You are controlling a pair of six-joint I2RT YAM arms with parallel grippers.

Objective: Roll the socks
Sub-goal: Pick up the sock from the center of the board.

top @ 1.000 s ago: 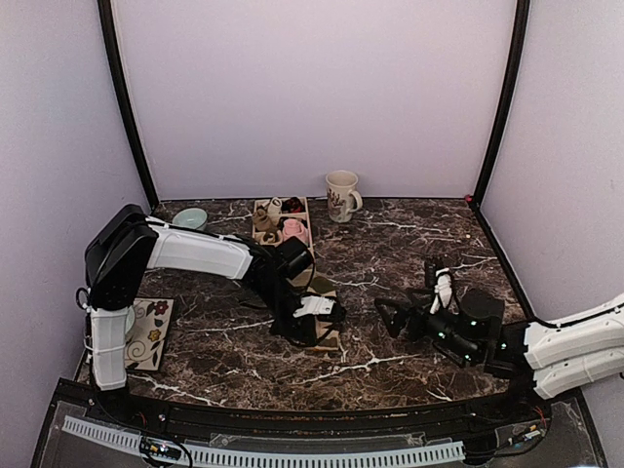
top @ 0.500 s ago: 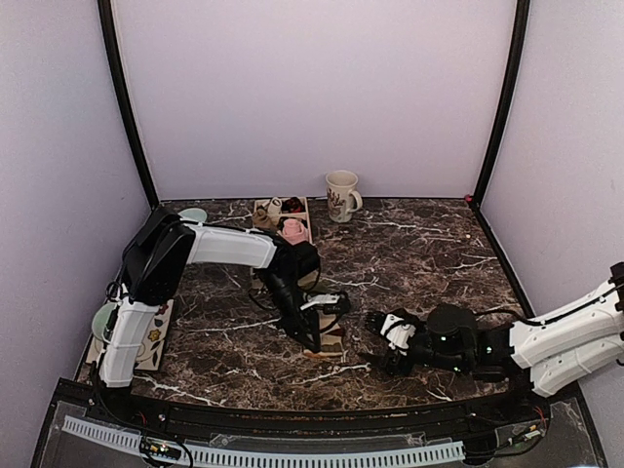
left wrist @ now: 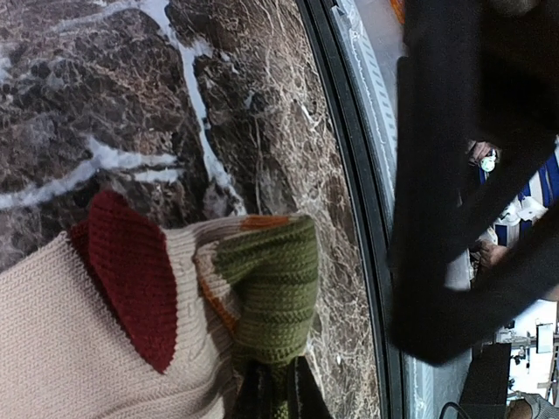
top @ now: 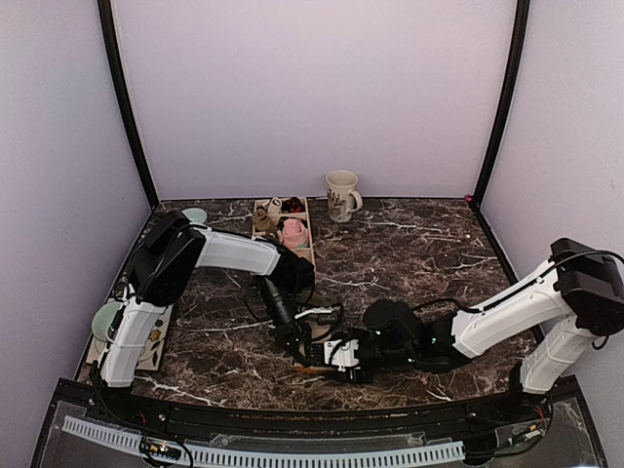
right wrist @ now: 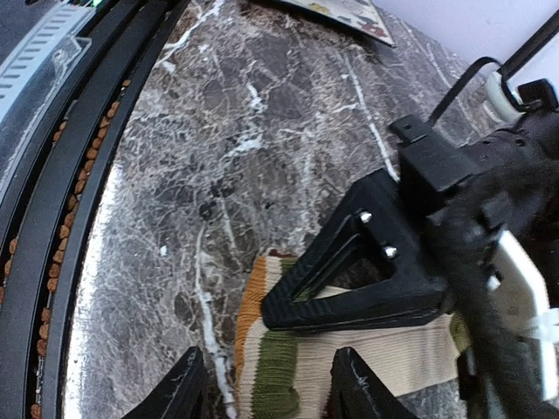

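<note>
Left wrist: beige sock (left wrist: 61, 349), maroon patch (left wrist: 131, 279)

The sock (left wrist: 196, 305) in the left gripper (left wrist: 273, 397) was beige, maroon-patched, with olive and orange stripes; the table (left wrist: 113, 87) beneath was white-veined brown marble.

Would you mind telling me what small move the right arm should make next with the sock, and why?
Probably close the right gripper on the striped end of the sock. Its jaws stand apart on either side of that end, not gripping it, while the left gripper is shut on the green band. A second hold looks needed before any rolling can start.
</note>
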